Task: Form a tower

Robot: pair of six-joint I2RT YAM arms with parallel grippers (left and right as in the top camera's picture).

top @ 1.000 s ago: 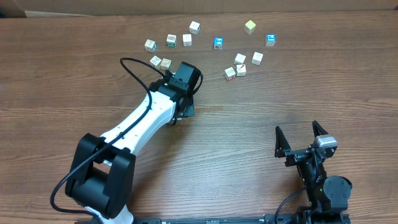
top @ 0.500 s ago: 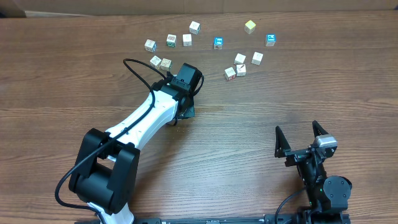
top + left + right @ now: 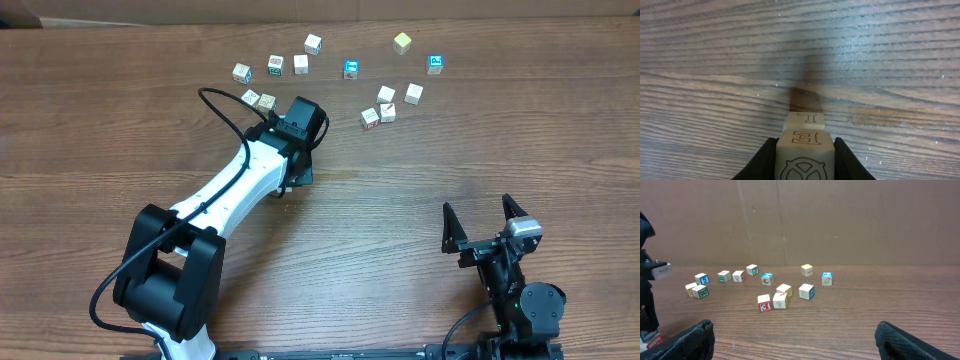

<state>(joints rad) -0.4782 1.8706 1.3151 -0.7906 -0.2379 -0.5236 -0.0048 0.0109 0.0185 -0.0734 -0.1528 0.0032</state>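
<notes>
My left fingers [image 3: 804, 143] are clamped on a cube [image 3: 804, 162], poised over the tower [image 3: 805, 119] near the bench's middle, short of the loose cubes [image 3: 385, 95] along the far edge. I cannot tell whether it has seated. I should square its edges with the block beneath, lower straight, then let go gently without dragging. My right fingers [image 3: 478, 210] stand wide open, empty, by the near right corner.

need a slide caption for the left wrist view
Close-up: left pincer grips a pale printed cube lined up over a second cube, wood-grain table beyond.
</notes>
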